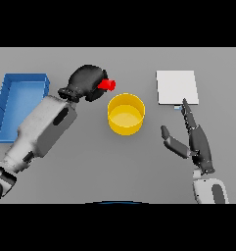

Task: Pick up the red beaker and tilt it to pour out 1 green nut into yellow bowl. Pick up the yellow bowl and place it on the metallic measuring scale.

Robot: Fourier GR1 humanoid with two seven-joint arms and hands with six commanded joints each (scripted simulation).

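Note:
My left hand (86,81) is curled round the red beaker (107,85), which lies tipped on its side with its mouth pointing right, just above the left rim of the yellow bowl (126,114). Most of the beaker is hidden inside the hand. I see no green nut in the beaker or in the bowl. The metallic scale (176,87), a pale square plate, lies at the back right. My right hand (197,142) hovers open below the scale, right of the bowl, fingers straight and pointing away from me, thumb spread to the left.
A blue bin (14,104) stands at the left edge of the table, behind my left forearm.

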